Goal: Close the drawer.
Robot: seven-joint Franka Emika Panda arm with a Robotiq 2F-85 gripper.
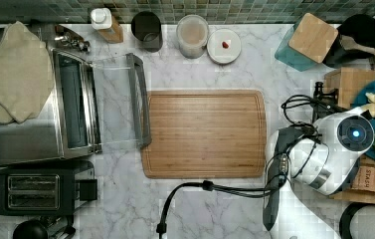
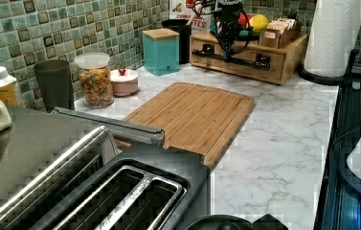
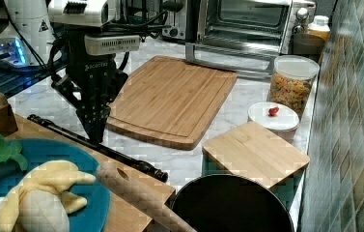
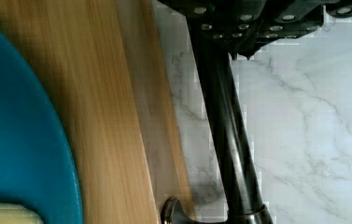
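The drawer (image 2: 216,53) is the lower front of a light wooden box at the far end of the counter in the left view. Its front looks about flush with the box. A long black bar handle (image 2: 245,60) runs across it. My gripper (image 2: 228,48) points down at this bar near the middle. In the right view my gripper (image 3: 95,133) tapers to a shut tip that touches the handle (image 3: 121,157). In the wrist view the handle (image 4: 229,154) comes out from under my gripper (image 4: 246,49), beside the wooden edge (image 4: 117,116).
A blue plate (image 3: 49,159) with toy fruit lies on top of the box, and a wooden utensil stands in a black container beside it. A large cutting board (image 1: 205,132) fills the counter's middle. The toaster oven door (image 1: 120,102) hangs open at the top view's left. A teal canister (image 2: 161,50) stands next to the box.
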